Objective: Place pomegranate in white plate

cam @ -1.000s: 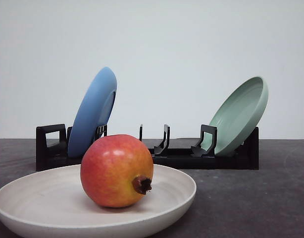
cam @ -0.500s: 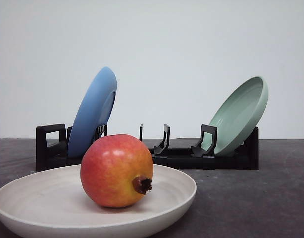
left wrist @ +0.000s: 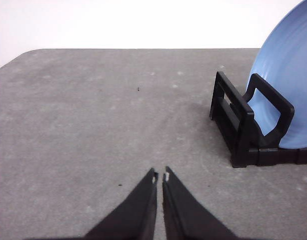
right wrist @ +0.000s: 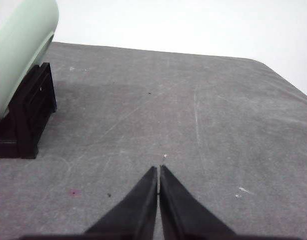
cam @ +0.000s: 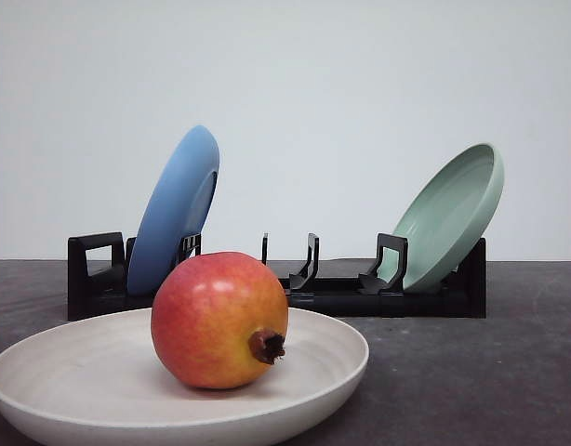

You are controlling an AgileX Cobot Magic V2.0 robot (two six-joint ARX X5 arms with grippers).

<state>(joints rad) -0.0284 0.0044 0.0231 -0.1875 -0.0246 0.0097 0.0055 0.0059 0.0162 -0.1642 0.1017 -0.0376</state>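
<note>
The pomegranate (cam: 219, 321) sits in the white plate (cam: 72, 372), its crown nub pointing toward 4 o'clock, its axis near level. Beyond, on the grey worktop (cam: 471, 372), a black rack (cam: 332, 295) props 2 tilted plates before a pale wall. Left fingers (left wrist: 153, 178) and right fingers (right wrist: 154, 173) are pressed together, empty.

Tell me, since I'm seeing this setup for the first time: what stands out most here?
The pomegranate catches the eye first, sitting in the white plate at the near left of the table, its dark crown pointing right. Behind it a black dish rack holds a blue plate leaning at its left end and a pale green plate at its right. Both grippers, left and right, are closed over bare table.
</note>
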